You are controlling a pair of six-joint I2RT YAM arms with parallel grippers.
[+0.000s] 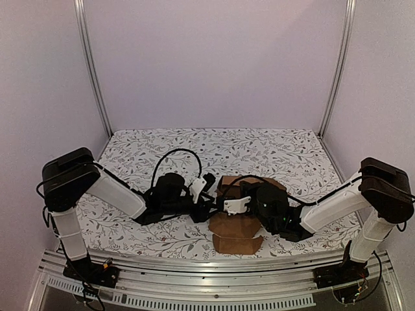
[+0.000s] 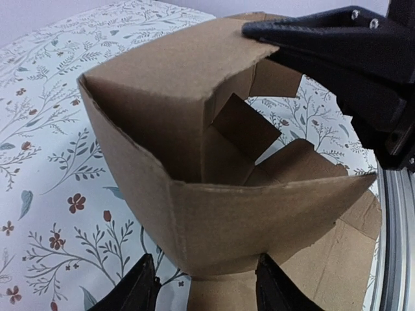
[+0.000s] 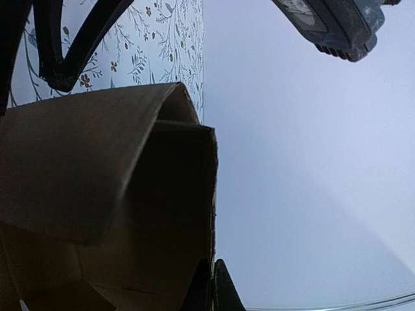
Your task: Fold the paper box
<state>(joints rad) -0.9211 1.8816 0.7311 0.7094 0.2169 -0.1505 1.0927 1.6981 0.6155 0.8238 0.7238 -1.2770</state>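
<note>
1. Paper box (image 1: 237, 228) near front edge of floral table (image 1: 162, 146), between the two arms; partly folded, walls raised, flaps lying flat in front.
2. Left gripper (image 2: 207, 286) parted fairly wide, fingers (image 2: 139, 288) either side of box's lower wall.
3. Right gripper (image 3: 213, 286) pinched tight on thin upper wall edge.

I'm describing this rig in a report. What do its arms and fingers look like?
Both match: the left arm and right arm have white tubular links, bulky black joint housings and black wrists with a white part. A thin black cable loops over the left wrist. The fingers are matte black and tapering. No markings show.
</note>
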